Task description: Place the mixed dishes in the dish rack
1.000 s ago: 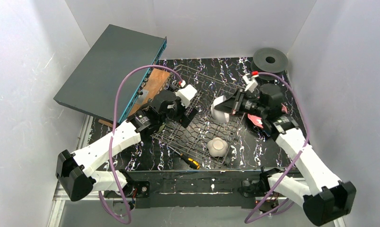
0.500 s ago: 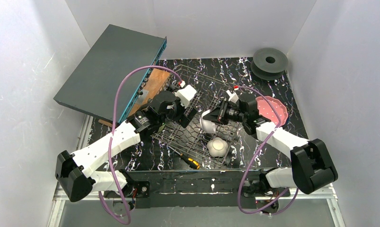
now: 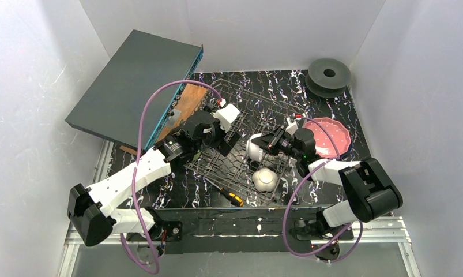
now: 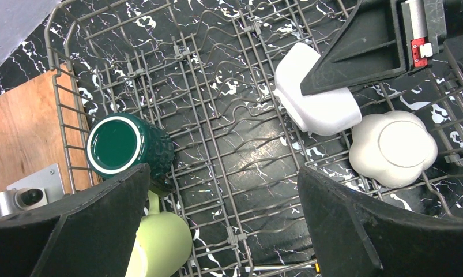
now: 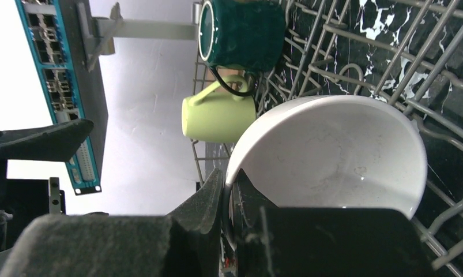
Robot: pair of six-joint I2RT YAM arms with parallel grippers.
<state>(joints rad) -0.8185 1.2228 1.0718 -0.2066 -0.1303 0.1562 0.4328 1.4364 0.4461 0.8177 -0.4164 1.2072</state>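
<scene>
The dish rack (image 3: 247, 92) stands mid-table. My right gripper (image 3: 263, 143) is shut on the rim of the white bowl (image 3: 252, 149), held on edge low inside the rack; the pinch shows in the right wrist view (image 5: 229, 184) on the bowl (image 5: 332, 150). The small white cup (image 3: 265, 179) lies upside down in the rack's near part. My left gripper (image 4: 226, 231) is open and empty over the rack's left side, above the dark green mug (image 4: 128, 147) and the pale yellow-green mug (image 4: 160, 242). The pink plate (image 3: 331, 137) lies right of the rack. The blue dish shows only its edge under the pink plate.
A big dark grey box (image 3: 136, 86) leans at the back left over a wooden board (image 3: 185, 107). A black spool disc (image 3: 329, 74) sits at the back right. A screwdriver (image 3: 229, 195) lies at the rack's near edge. White walls enclose the table.
My right arm has swung left and down, carrying the white bowl lower into the rack and uncovering the pink plate. The left arm has not moved.
</scene>
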